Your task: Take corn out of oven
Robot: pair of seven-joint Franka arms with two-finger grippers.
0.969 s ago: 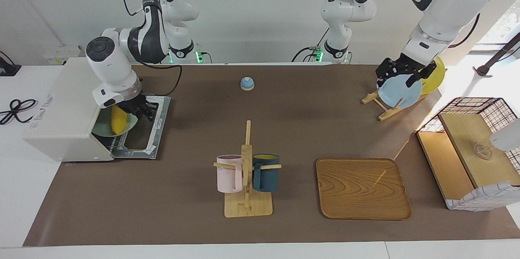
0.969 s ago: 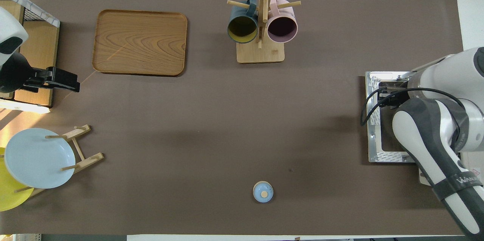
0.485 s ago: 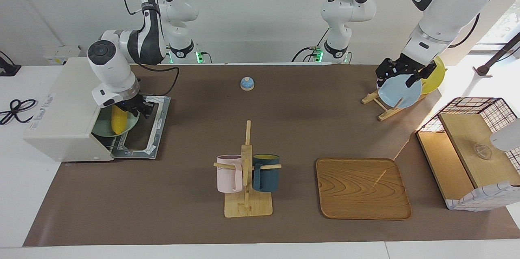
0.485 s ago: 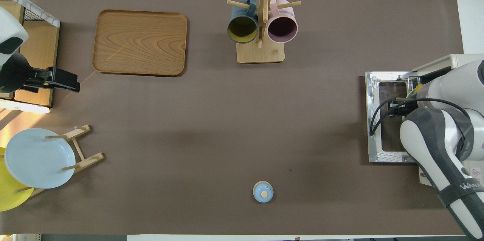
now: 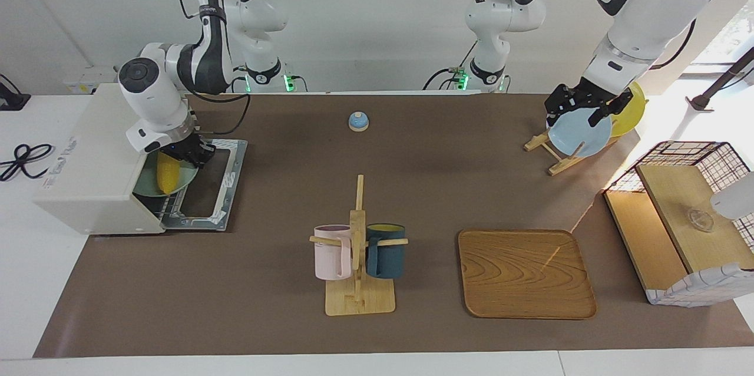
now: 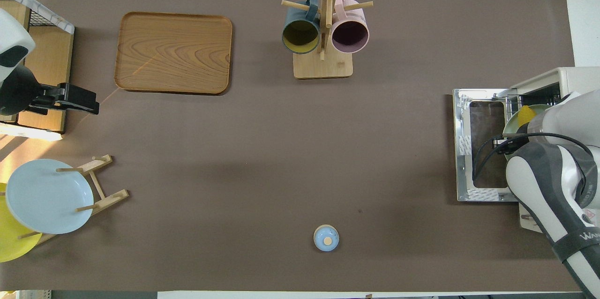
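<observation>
At mid-left of the facing view, the oven (image 5: 88, 170) stands open; inside, the corn (image 5: 166, 174) lies on a green plate (image 5: 177, 183), the right gripper (image 5: 187, 152) with fingers closing on the plate's rim. Upper right, the left gripper (image 5: 580, 106) hangs released over a blue plate (image 5: 580, 135).

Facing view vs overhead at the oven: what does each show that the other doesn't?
Facing view only: the right claw down at the plate's rim, and the oven's wire rack under the green plate.

Overhead only: the open insides of the two mugs on their rack, seen from the side in the other view; here the right arm hides its claw.

Both: the oven with its door folded down, the corn on the plate inside, and the left claw waiting over the plate rack.
</observation>
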